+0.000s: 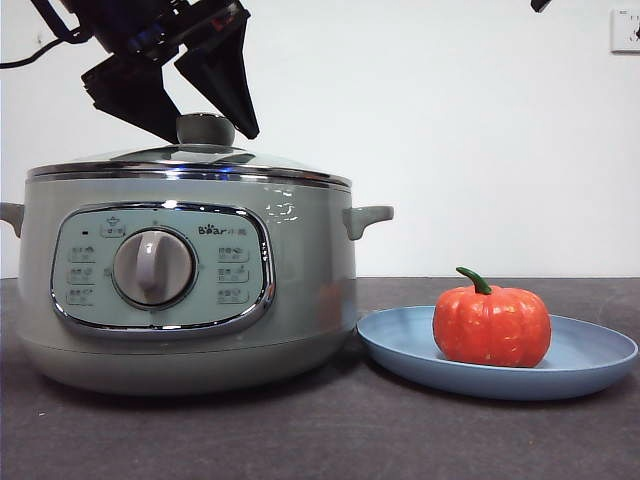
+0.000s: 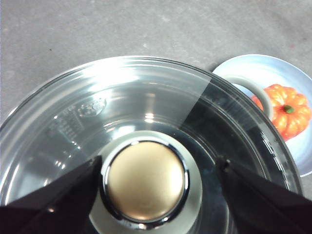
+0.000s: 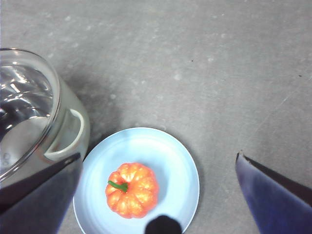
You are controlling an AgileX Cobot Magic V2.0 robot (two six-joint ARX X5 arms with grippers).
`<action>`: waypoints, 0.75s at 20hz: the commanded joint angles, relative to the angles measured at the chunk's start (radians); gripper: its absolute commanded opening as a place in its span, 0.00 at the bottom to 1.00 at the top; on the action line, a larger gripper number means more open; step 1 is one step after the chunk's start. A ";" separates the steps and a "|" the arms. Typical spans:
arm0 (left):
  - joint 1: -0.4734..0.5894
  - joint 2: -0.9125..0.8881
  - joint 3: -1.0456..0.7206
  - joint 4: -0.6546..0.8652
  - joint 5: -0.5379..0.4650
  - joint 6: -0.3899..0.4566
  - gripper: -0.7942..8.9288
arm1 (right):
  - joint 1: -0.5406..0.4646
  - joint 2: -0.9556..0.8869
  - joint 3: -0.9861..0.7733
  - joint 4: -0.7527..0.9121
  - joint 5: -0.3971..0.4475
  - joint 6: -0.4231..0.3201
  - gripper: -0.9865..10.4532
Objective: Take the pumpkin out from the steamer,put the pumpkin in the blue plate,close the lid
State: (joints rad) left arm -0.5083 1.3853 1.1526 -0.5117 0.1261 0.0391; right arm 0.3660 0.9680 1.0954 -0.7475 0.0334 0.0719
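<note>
The pumpkin [image 1: 492, 325] sits upright on the blue plate [image 1: 590, 360], to the right of the steamer [image 1: 300, 300]. The glass lid [image 1: 190, 160] lies shut on the steamer. My left gripper [image 1: 212, 135] is open just above the lid, one jaw on each side of the sage-green knob [image 1: 205, 128], not touching it. The left wrist view shows the knob [image 2: 145, 181] between the jaws, the lid [image 2: 146, 97], the pumpkin [image 2: 285, 114] and the plate [image 2: 253, 68]. My right gripper [image 3: 158, 156] is open and empty, high above the plate [image 3: 161, 146] and the pumpkin [image 3: 132, 190].
The dark grey table runs in front of and to the right of the plate. The steamer's side handle [image 3: 68, 131] points toward the plate. A white wall socket [image 1: 625, 30] is at the top right. The right arm shows only as a black tip [image 1: 540, 4].
</note>
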 commanded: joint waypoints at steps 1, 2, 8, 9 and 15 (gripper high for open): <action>-0.003 -0.043 -0.005 -0.013 0.005 -0.022 0.50 | 0.000 -0.001 -0.008 0.005 -0.002 0.005 0.57; -0.003 -0.071 -0.005 -0.026 0.005 -0.026 0.50 | 0.000 -0.001 -0.008 0.005 -0.006 -0.001 0.54; -0.003 -0.290 -0.005 -0.142 -0.013 -0.034 0.09 | 0.001 -0.016 -0.008 0.010 -0.008 -0.047 0.21; -0.003 -0.323 -0.005 -0.152 -0.046 -0.032 0.08 | 0.001 -0.023 -0.008 0.016 -0.008 -0.048 0.13; -0.003 -0.447 -0.008 -0.188 -0.187 -0.008 0.07 | 0.003 -0.181 -0.099 0.161 -0.008 -0.053 0.07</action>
State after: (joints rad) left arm -0.5083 0.9417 1.1519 -0.7006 -0.0605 0.0185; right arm 0.3672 0.7902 1.0153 -0.5880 0.0265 0.0174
